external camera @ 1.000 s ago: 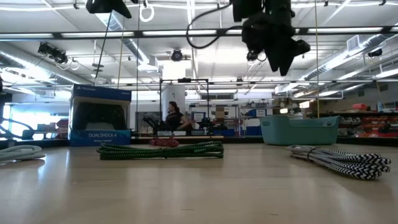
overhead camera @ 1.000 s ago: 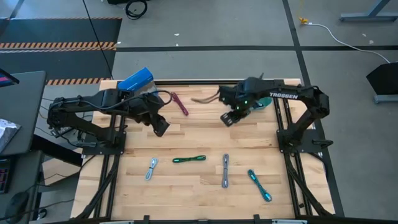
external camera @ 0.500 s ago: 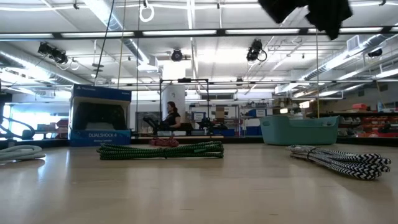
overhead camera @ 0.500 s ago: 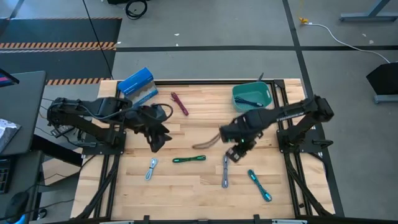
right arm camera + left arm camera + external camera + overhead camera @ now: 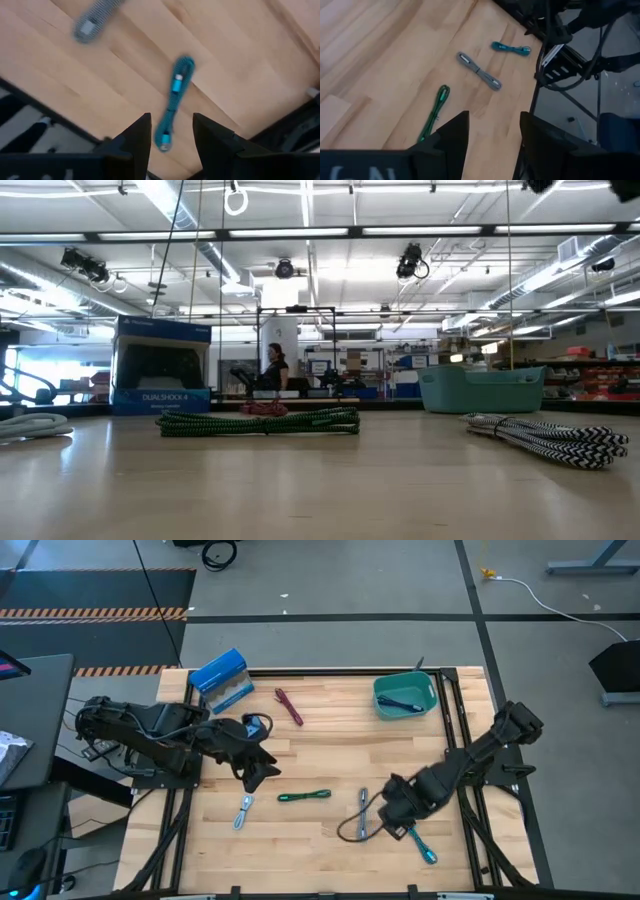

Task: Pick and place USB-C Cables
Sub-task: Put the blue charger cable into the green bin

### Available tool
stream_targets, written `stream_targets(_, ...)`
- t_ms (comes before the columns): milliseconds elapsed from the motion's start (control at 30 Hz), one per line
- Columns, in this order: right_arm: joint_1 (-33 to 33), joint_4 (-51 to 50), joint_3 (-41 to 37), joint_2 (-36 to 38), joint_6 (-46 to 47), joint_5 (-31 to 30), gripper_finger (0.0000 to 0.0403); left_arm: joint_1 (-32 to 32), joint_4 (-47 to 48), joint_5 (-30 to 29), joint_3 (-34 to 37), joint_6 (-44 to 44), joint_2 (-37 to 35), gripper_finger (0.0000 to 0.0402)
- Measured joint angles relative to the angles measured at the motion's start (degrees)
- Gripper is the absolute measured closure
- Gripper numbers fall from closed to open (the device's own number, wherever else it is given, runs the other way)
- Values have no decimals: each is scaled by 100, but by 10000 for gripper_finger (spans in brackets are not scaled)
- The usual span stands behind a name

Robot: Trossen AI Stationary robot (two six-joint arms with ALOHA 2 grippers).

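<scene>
A wooden table (image 5: 300, 750) in a wide workshop carries my work: a teal bin (image 5: 404, 695) at the far right corner already holding one cable, a blue box (image 5: 220, 672) at the far left, and five cables left out on the boards. A person sits far off in the room behind.

My right gripper (image 5: 171, 131) hangs low over the near right part of the table, fingers apart and empty, lined up over the teal cable (image 5: 173, 102), which lies flat and close to the table's edge. Just beside it sits the grey cable (image 5: 362, 813). My left gripper (image 5: 490, 132) hovers near the table's left side, fingers also apart and empty, between the green cable (image 5: 304, 796) and the silvery-blue cable (image 5: 243, 810). The maroon cable (image 5: 289, 706) rests well apart, toward the far edge.

I judge this to be the approach for the next pick, with the teal cable as the right arm's target. The next move calls for a straight descent with the fingers straddling the thin bundle across its width, a firm close, then a carry to the bin. The nearby edge leaves little room for a nudge.
</scene>
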State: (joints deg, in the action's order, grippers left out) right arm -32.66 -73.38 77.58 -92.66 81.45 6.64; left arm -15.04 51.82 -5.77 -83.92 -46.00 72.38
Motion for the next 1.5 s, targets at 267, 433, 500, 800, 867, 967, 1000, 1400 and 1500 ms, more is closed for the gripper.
stream_targets(267, -476, 1268, -1334, -7, 389, 212, 231, -29, 39, -55, 0, -476, 0, 218)
stream_targets(433, -734, 2234, -1970, -7, 772, 332, 233, -84, 37, -63, 0, -1021, 0, 218)
stream_targets(500, -819, 2276, -2113, -7, 944, 328, 233, -113, 36, -65, 0, -1108, 0, 218)
stream_targets(800, -958, 2571, -2395, -7, 1398, -50, 233, -132, -53, -219, 0, -1384, 0, 218)
stream_targets(867, -958, 2714, -2397, -7, 1439, -51, 233, -137, -79, -163, 0, -1384, 0, 218)
stream_targets(967, -977, 2999, -2352, -5, 1469, -182, 233, -164, -84, -187, 0, -1368, 0, 218)
stream_targets(1000, -1000, 3100, -2348, -4, 1503, -326, 233, -172, -87, -224, 0, -1334, 0, 218)
stream_targets(1400, -844, 3311, -2798, -7, 1447, -359, 240, -179, -267, -301, 0, -1279, 0, 218)
stream_targets(1500, -840, 3513, -2874, -7, 1442, -359, 241, -198, -268, -286, 0, -1279, 0, 218)
